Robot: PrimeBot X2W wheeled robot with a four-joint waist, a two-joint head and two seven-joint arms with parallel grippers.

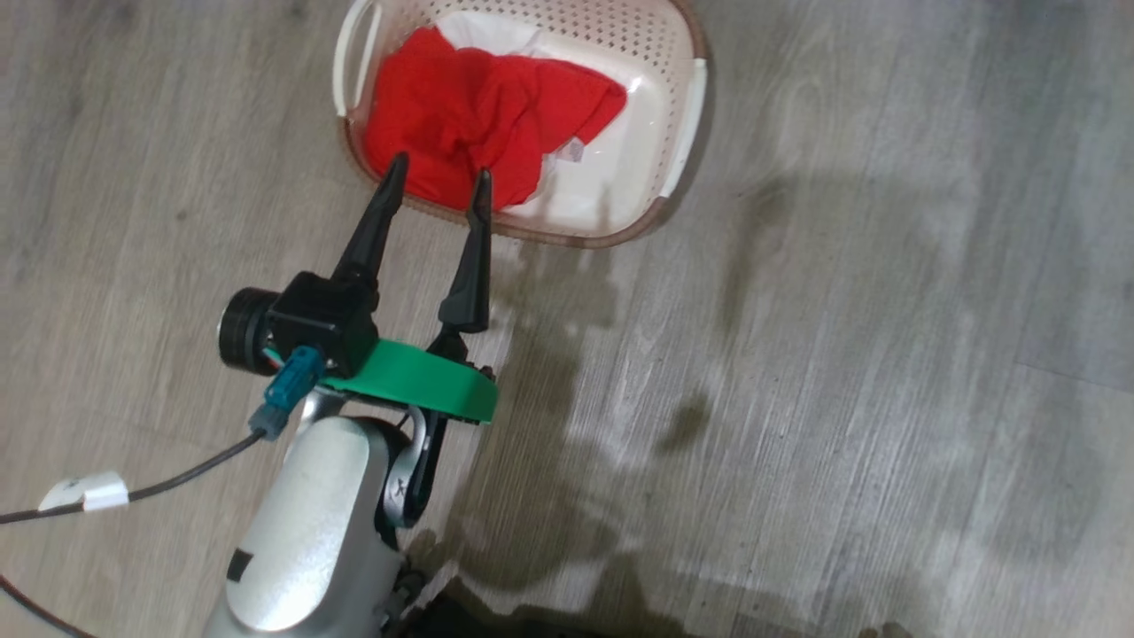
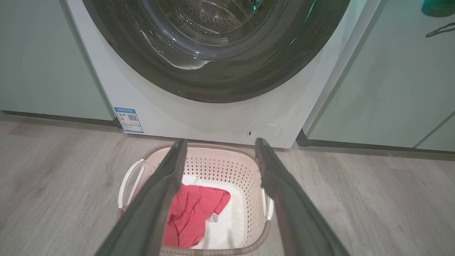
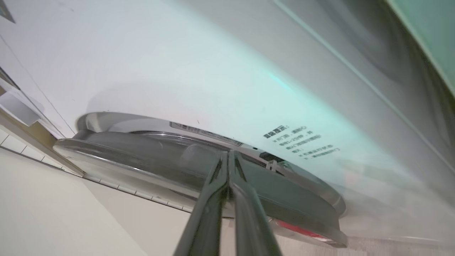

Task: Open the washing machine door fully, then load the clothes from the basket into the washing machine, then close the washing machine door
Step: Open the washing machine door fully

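The basket (image 1: 620, 35) sits on the floor just in front of the washing machine (image 2: 199, 117), whose door (image 2: 213, 85) stands ajar. The clothes (image 1: 478, 115) lie heaped toward its left side, red over white. The left gripper (image 1: 440, 168) hangs over them, fingers spread, holding nothing. The right gripper (image 3: 229, 156), fingers pressed together, points at the door's edge.

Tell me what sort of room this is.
Probably a home laundry area: a large white front-loading washing machine stands between pale green cabinets on grey wood-look flooring, with a cream perforated plastic basket of red clothes before it.
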